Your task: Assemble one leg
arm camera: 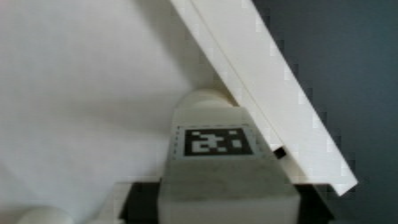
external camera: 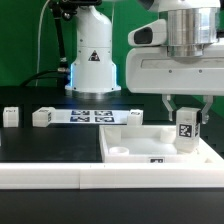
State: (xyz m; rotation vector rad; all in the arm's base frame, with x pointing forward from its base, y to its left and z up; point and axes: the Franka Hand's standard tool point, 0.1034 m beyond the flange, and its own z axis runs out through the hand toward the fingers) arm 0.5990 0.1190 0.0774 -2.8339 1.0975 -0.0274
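Leg [external camera: 186, 130] clamped upright between the fingers [external camera: 173, 108], tag facing out, low at the exterior view's right part of the tray-like white panel [external camera: 150, 152], just inside its raised rim. Insertion step, by the look of it: whether the post is in its socket yet, not clear. From the wrist view, lower end of the leg [arm camera: 217, 140] hard beside the rim [arm camera: 267, 90], with the socket itself hidden and contact or socket entry impossible to tell. Next move likely calling for a straight descent, squared to the rim, then probably a twist to lock, grip firm against slipping. Smooth matte white plastic all round: square-section post with crisp edges, printed black-and-white tag on one face, panel broad and flat with a shallow wall. Farther back on the dark surface [external camera: 40, 145], marker board [external camera: 90, 115] lying flat, and another small white post [external camera: 42, 117] just beside its left end, well apart from the work.
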